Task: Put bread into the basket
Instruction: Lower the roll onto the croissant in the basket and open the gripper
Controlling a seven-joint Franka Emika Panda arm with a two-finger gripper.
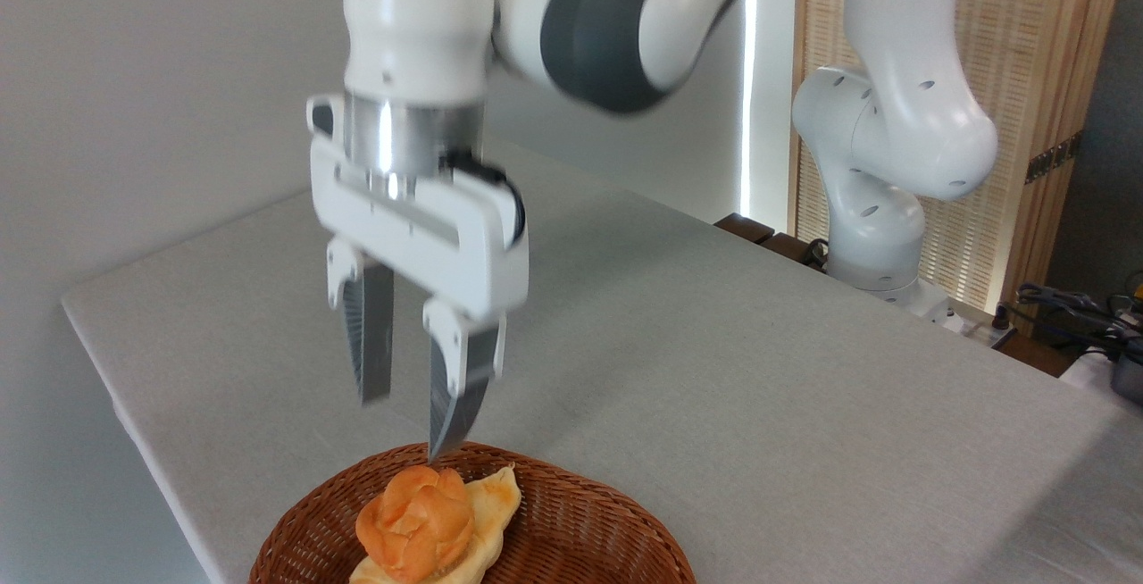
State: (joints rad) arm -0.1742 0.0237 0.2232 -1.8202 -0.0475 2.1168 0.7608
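Camera view: bread (415, 521) already sits inside the basket (571, 521), resting on a pale long loaf (487, 513) whose long axis runs from lower left to upper right. Gripper (412, 423) hangs just above the bun, slightly up and left of it — fingers (375, 334) spread apart, holding nothing, touching nothing. Basket sits at the desk's (714, 370) near edge. Placement looks done; likely only a retreat upward remains.

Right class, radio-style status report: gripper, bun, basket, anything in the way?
Gripper open, empty, above the basket. Bun inside basket, resting on pale loaf. Nothing obstructing.
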